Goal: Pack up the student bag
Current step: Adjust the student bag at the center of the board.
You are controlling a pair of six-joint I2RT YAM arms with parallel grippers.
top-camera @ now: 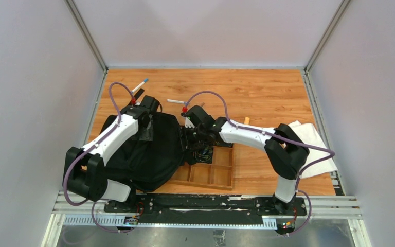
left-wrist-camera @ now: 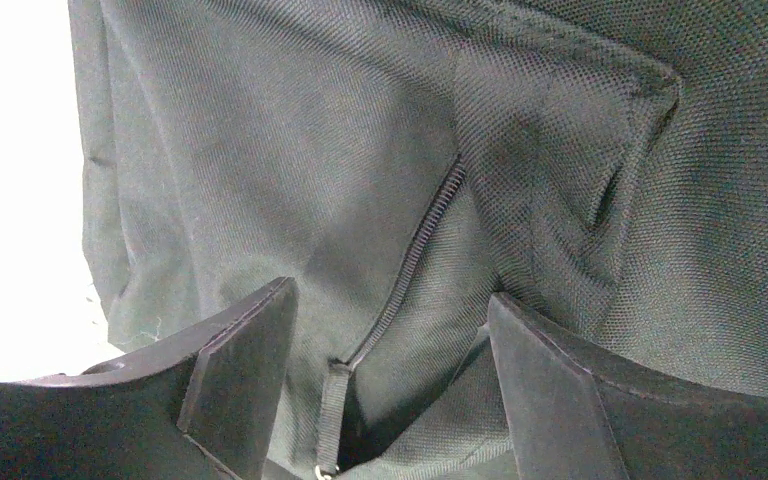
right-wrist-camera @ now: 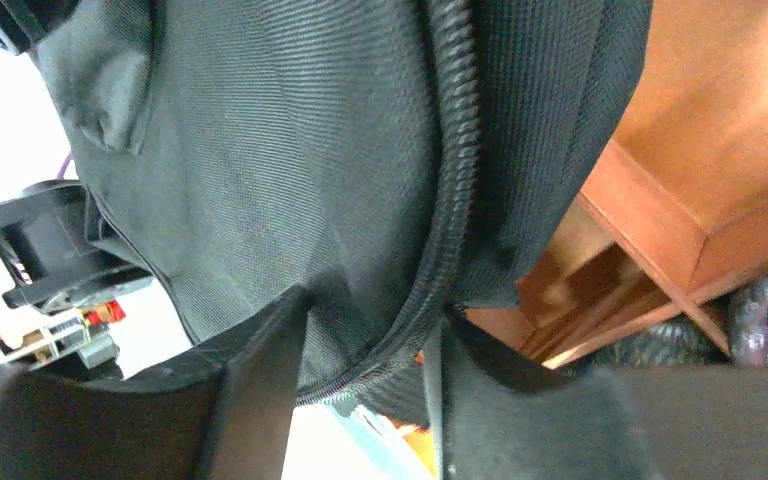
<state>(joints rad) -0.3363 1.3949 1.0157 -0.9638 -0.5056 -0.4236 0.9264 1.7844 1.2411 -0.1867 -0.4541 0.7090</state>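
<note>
Still the opening step, I judge: the bag (top-camera: 157, 154) lies at the near-left of the tabletop (top-camera: 267, 92), overlapping the tray (top-camera: 221, 176), with the left jaws open astride its zip (left-wrist-camera: 415, 255) and the right jaws around its zip rim (right-wrist-camera: 457, 150), grip unclear, so next catch the pull (left-wrist-camera: 332, 415).

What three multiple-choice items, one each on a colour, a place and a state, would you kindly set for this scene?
1. The bag is:
A black; B red; C blue.
2. The cloth lies:
A on the bag; B right of the tray; C in the tray.
3. The left gripper is:
A shut on the tray; B open over the bag; C shut on the cloth.

Answers:
1 A: its fabric is black all over.
2 B: it lies on the table past the tray's right side.
3 B: its jaws stand apart over the black fabric.
</note>
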